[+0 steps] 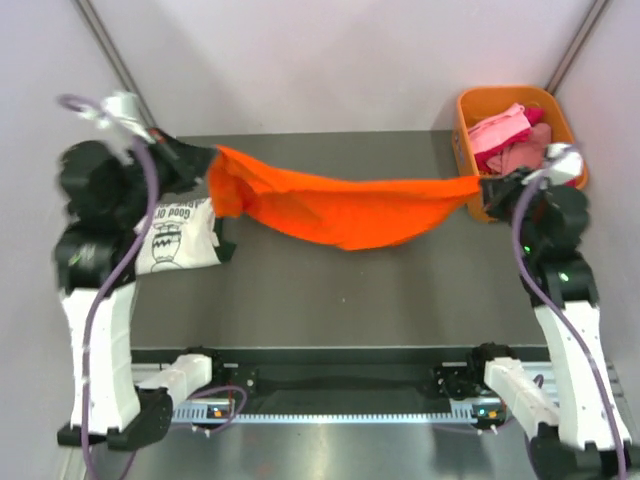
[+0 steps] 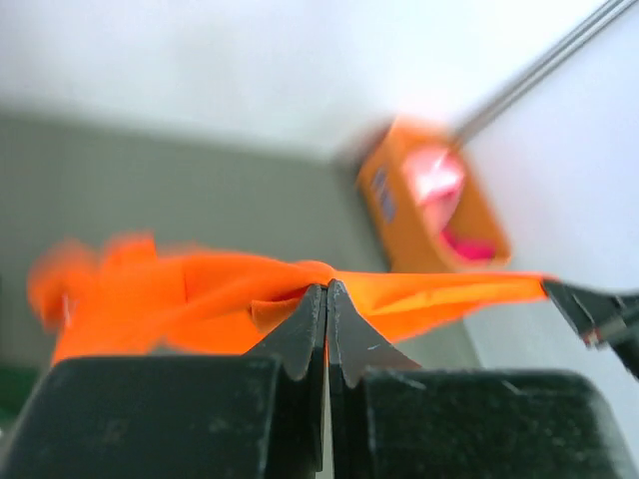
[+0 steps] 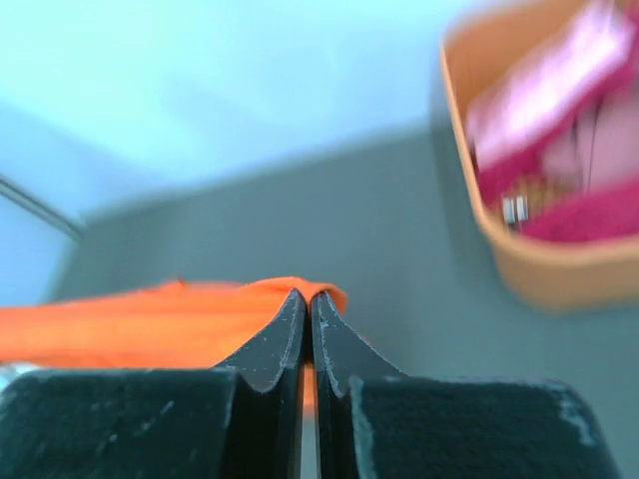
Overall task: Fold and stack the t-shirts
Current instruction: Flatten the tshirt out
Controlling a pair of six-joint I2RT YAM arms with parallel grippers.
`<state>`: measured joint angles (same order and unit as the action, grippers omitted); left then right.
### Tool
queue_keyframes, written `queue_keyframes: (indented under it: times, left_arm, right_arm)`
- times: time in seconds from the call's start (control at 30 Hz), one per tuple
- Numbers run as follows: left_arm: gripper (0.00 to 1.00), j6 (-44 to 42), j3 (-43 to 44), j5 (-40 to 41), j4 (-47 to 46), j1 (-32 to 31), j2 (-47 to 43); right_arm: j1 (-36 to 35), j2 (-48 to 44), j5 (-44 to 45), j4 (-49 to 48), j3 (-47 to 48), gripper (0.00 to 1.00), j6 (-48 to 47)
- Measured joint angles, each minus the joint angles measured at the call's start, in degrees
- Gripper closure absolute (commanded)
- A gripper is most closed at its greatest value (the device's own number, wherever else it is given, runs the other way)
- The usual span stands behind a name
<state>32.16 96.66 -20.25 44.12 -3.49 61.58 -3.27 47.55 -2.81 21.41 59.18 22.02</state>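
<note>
Held the orange t-shirt (image 1: 340, 208) stretched and sagging above the table (image 1: 340, 300), left of the orange bin (image 1: 468, 105). Clamped its far end with the left gripper (image 1: 207, 160), jaws shut on cloth. Clamped the bin-side end with the right gripper (image 1: 484, 187), equally tight. Showed the white printed t-shirt (image 1: 178, 235) folded well left of the bin, and pink and red t-shirts (image 1: 510, 140) heaped inside it.

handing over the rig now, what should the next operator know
Left gripper: shut on one end of the orange t-shirt.
Right gripper: shut on the other end; shirt hangs stretched above the table.
White printed t-shirt: lies folded at table's left.
Pink and red shirts: in the orange bin, back right.
Done: white one, apparently.
Left: fold orange one, stack it, then the bin's shirts.
</note>
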Motion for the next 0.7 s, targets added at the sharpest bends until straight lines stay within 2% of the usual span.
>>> queue_keyframes:
  times: [0.13,0.2,0.3,0.4,0.57,0.7]
  left_arm:
    - [1.0,0.13,14.8,3.1,-1.9,0.0,-5.42]
    - [1.0,0.92,18.99,3.3,-4.44,-0.02,-8.33]
    - [1.0,2.51,25.83,3.41,-9.18,-0.04,-9.27]
    - [1.0,4.22,31.17,2.73,-13.62,-0.04,-6.23]
    - [1.0,7.1,30.25,1.97,-20.24,-0.04,3.72]
    - [1.0,8.55,23.67,4.31,-26.12,-0.04,13.25]
  right_arm:
    - [0.0,-9.2,1.97,0.63,7.23,1.0,0.0]
    - [0.0,-11.61,3.56,0.68,11.02,1.0,0.0]
    - [0.0,-11.43,5.35,0.83,15.72,1.0,0.04]
    - [0.0,-8.39,6.19,1.4,19.45,1.0,0.13]
    - [0.0,1.18,7.1,2.32,23.71,1.0,0.31]
    - [0.0,12.63,7.96,3.78,29.09,1.0,0.5]
